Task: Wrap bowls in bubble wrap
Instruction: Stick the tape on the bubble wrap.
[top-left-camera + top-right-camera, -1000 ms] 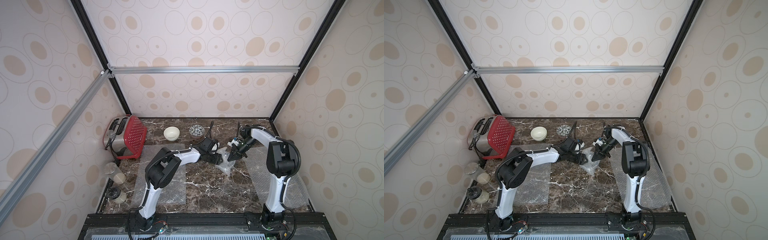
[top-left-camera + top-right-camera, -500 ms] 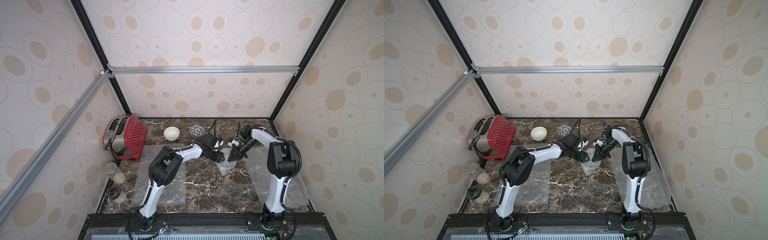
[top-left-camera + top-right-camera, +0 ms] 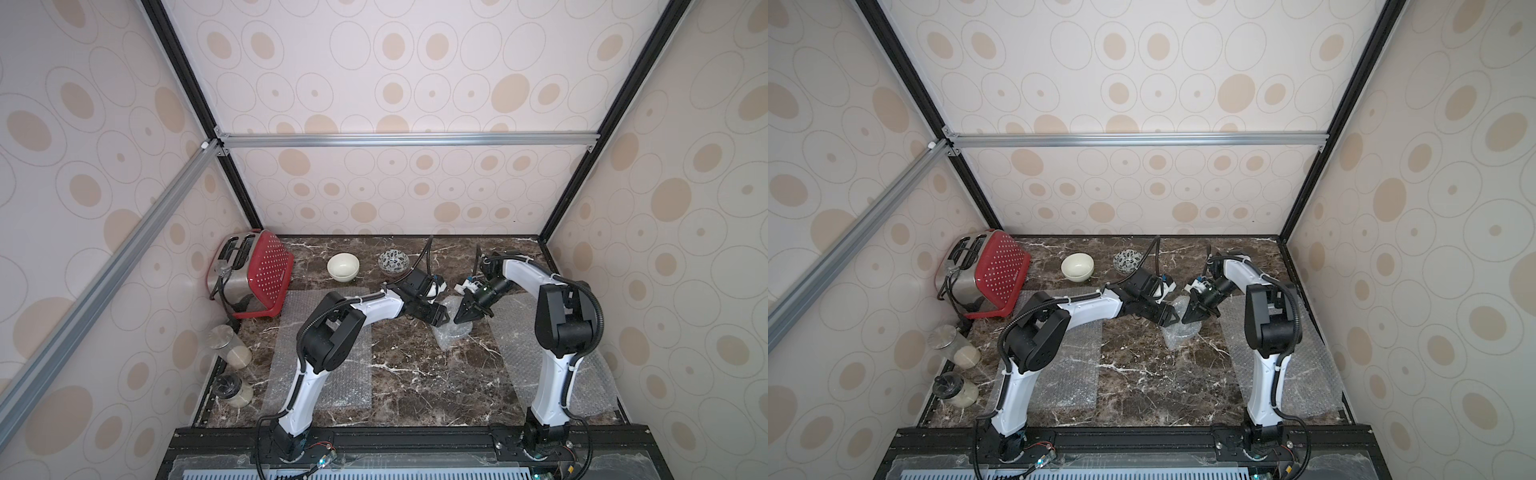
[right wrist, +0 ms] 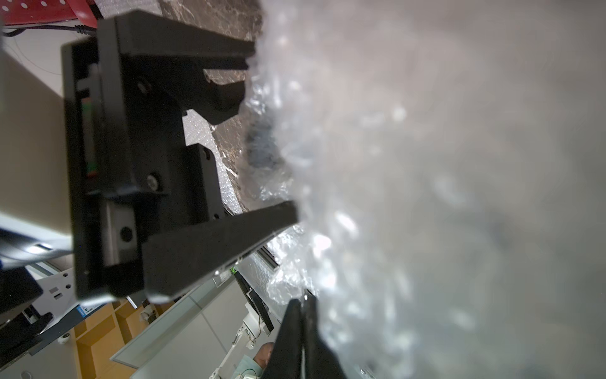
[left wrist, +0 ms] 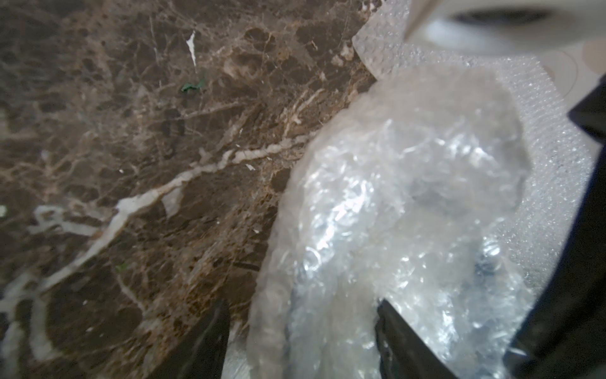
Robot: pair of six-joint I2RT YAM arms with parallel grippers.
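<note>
My right gripper (image 4: 301, 305) is pinched together on a fold of the bubble wrap bundle (image 3: 452, 332). My left gripper (image 5: 301, 328) has its jaws apart, straddling the bundle's edge. Pulling before the left closes could peel the wrap off the hidden bowl.

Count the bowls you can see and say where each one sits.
2. The cream bowl stands near the back, right of the toaster; the patterned bowl stands to its right, apart. A third may hide inside the crumpled bundle.
</note>
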